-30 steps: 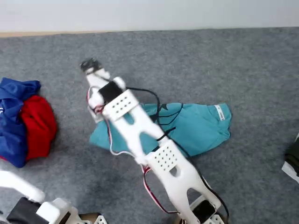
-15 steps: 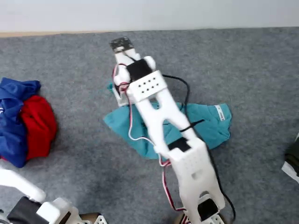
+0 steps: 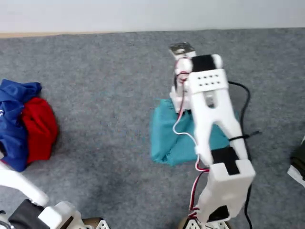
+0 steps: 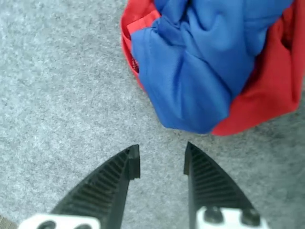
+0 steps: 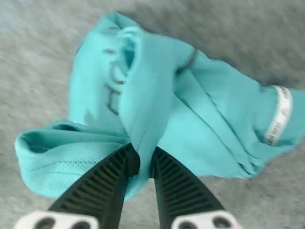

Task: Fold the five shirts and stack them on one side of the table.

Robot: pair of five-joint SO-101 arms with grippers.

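Observation:
A teal shirt lies partly folded on the grey carpet in the middle of the table, also seen as the teal shirt in the right wrist view. My right gripper is shut on a fold of it, held above the shirt's far edge near the right gripper. A blue shirt lies bunched over a red shirt at the left edge. My left gripper hangs open just short of the blue shirt and red shirt.
A dark garment peeks in at the right edge. The grey carpet stretches to a pale wall at the back. The left arm's white base sits at the front left corner.
My right arm has swung from left to right, dragging the teal shirt's left side over itself, so the shirt now lies narrower and doubled. The left arm has stayed put.

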